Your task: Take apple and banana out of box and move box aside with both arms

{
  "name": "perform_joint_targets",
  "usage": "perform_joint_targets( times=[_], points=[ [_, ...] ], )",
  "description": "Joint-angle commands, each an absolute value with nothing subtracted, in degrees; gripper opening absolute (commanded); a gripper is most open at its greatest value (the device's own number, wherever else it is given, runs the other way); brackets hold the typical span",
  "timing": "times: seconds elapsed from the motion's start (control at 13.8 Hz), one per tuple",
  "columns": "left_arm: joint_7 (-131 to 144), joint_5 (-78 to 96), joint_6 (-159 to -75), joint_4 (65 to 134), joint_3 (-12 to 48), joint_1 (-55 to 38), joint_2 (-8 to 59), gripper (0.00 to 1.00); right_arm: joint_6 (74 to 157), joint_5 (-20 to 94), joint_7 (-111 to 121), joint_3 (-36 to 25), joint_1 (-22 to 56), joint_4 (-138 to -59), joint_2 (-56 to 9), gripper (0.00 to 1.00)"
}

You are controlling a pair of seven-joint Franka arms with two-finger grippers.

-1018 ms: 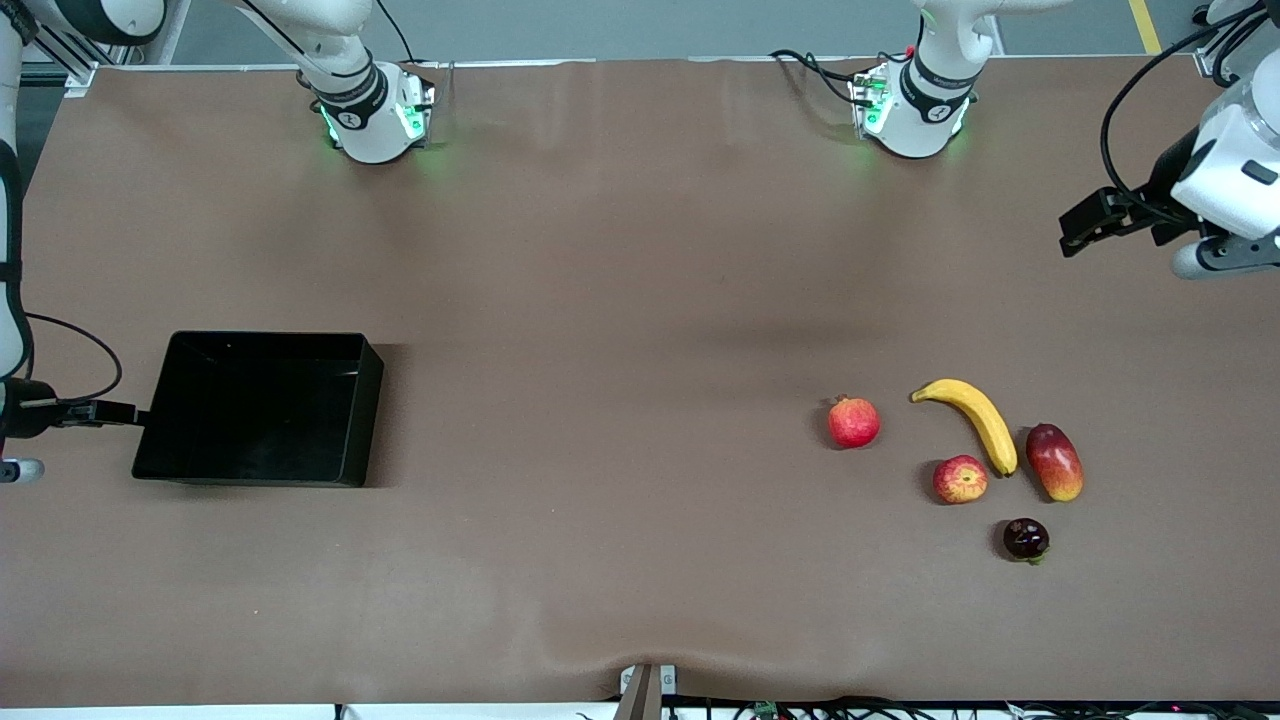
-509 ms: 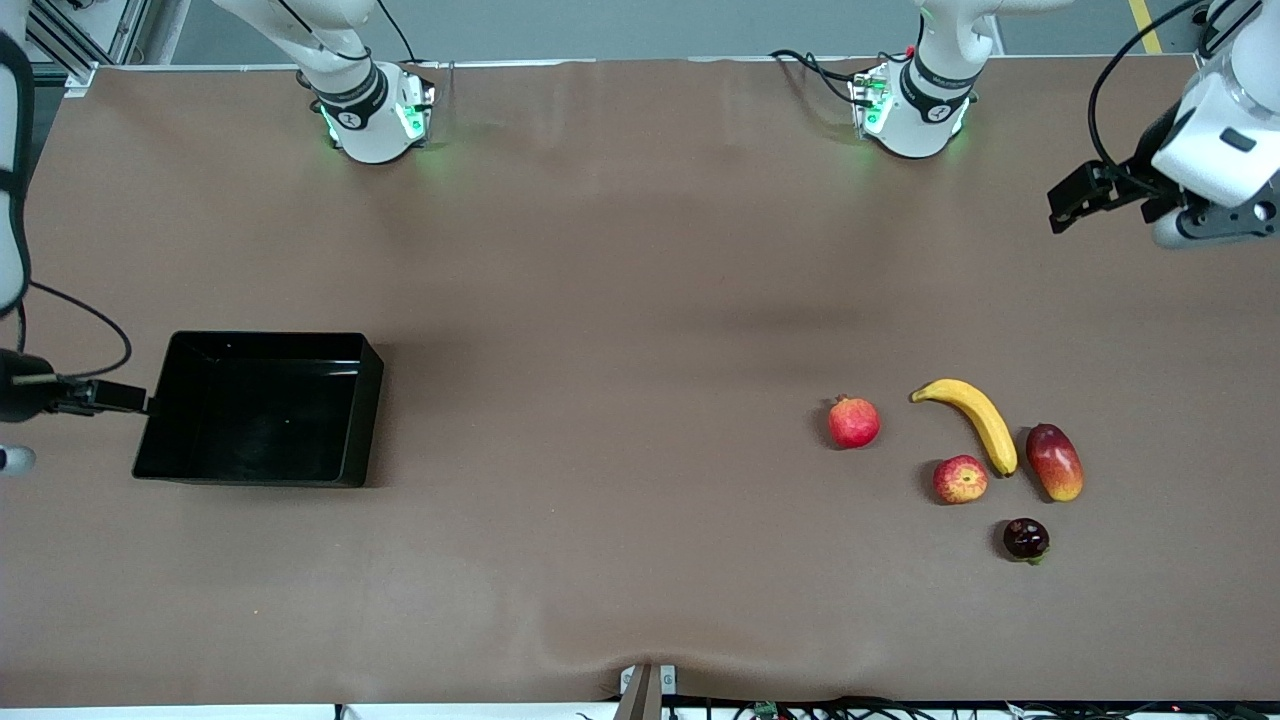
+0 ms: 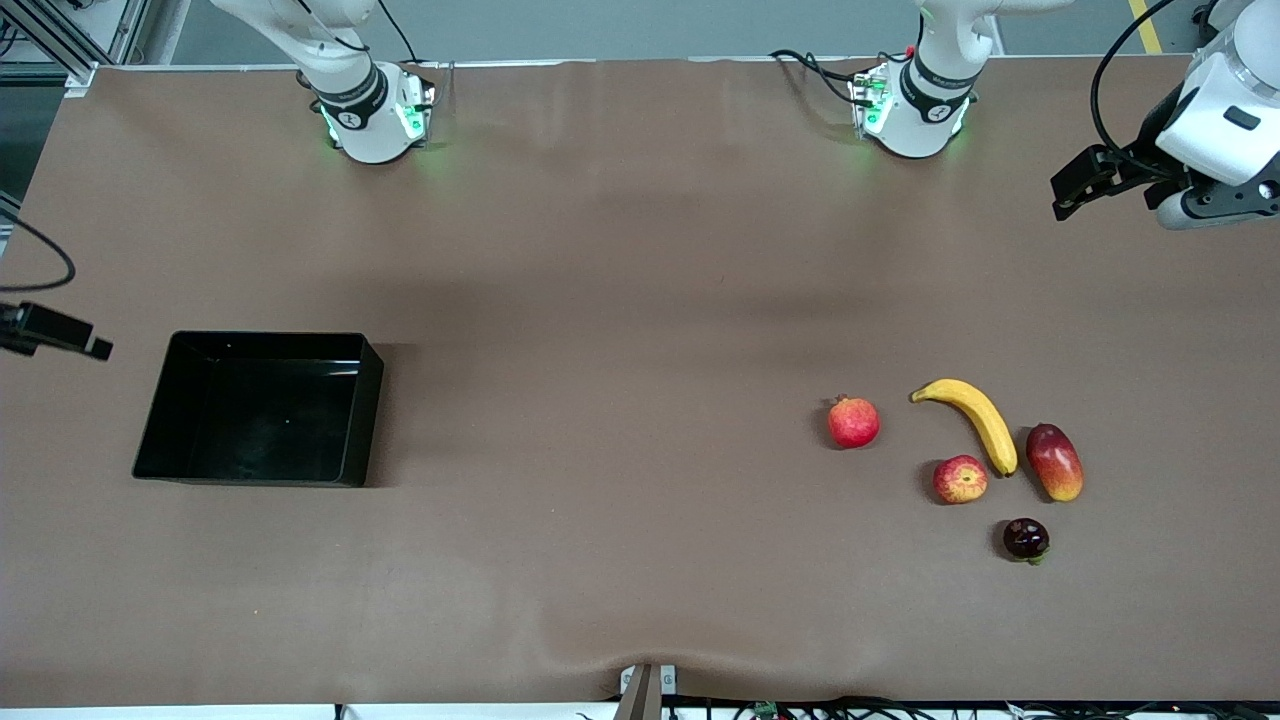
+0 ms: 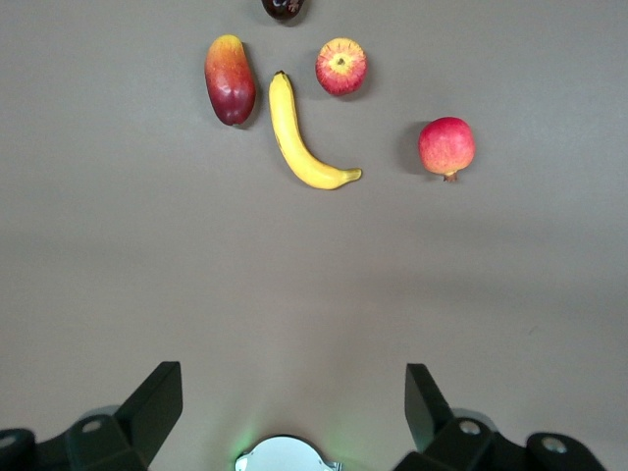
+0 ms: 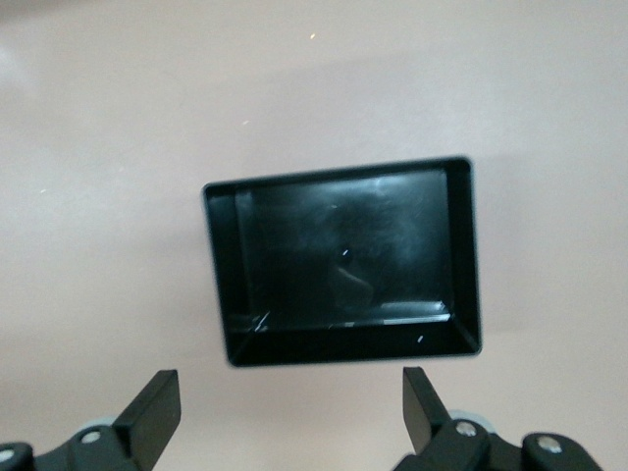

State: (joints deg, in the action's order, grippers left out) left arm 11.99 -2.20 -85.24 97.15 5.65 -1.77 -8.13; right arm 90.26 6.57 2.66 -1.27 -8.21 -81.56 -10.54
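Observation:
The black tray [image 3: 258, 412] stands empty toward the right arm's end of the table; it also shows in the right wrist view [image 5: 467, 257]. My right gripper [image 5: 289, 402] is open and empty, up in the air beside the tray, at the edge of the front view [image 3: 57, 334]. The yellow banana [image 3: 975, 420] and the apple [image 3: 960, 479] lie toward the left arm's end, the apple nearer the camera. Both show in the left wrist view: the banana [image 4: 299, 132] and the apple [image 4: 340, 67]. My left gripper [image 4: 289, 392] is open and empty, high over bare table [image 3: 1085, 185].
A red pomegranate [image 3: 853, 422] lies beside the banana toward the table's middle. A red-orange mango [image 3: 1054, 461] lies beside the banana toward the left arm's end. A small dark fruit [image 3: 1026, 539] lies nearest the camera. Both arm bases [image 3: 375, 115] [image 3: 910, 110] stand along the table edge.
My right gripper has drawn away from the tray's edge and risen toward the robots' side. My left gripper has shifted a little. The tray and fruits have not moved.

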Motion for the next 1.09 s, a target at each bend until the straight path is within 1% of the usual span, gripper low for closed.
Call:
perform_joint_targets(
  times=[0.0,0.15,0.36,0.65,0.8,0.95,1.02],
  points=[
    [9.76,-0.70,-85.96,97.91,5.19,-1.32,-8.70,1.00,87.55,5.98,-0.35,-1.49,-4.75,-83.50,-6.51,1.00],
    [9.76,-0.70,-85.96,98.00,5.01,-1.14,-8.79,1.00,87.28,5.80,0.35,-1.41,-4.13,-83.50,-5.80,1.00],
    [9.76,0.43,-85.96,98.26,5.10,0.35,-9.14,1.00,85.44,1.33,0.18,-1.23,-2.29,-83.50,-4.31,1.00],
    [9.76,1.23,-85.96,98.00,5.18,0.97,-9.05,1.00,84.11,1.32,0.26,-0.97,-1.76,-84.11,-1.94,1.00],
    [9.76,1.41,-85.96,96.08,5.19,0.88,-8.01,1.00,84.11,1.32,0.26,-0.97,-0.97,-85.51,0.08,1.00],
    [9.76,1.32,-85.87,92.39,5.19,0.97,-4.76,1.00,84.11,1.23,0.70,-0.97,-0.62,-85.87,0.44,1.00],
    [9.49,1.23,-85.87,91.94,5.27,0.71,-4.31,1.00,84.11,0.97,1.75,-0.97,-0.62,-85.87,0.35,1.00]
  ],
)
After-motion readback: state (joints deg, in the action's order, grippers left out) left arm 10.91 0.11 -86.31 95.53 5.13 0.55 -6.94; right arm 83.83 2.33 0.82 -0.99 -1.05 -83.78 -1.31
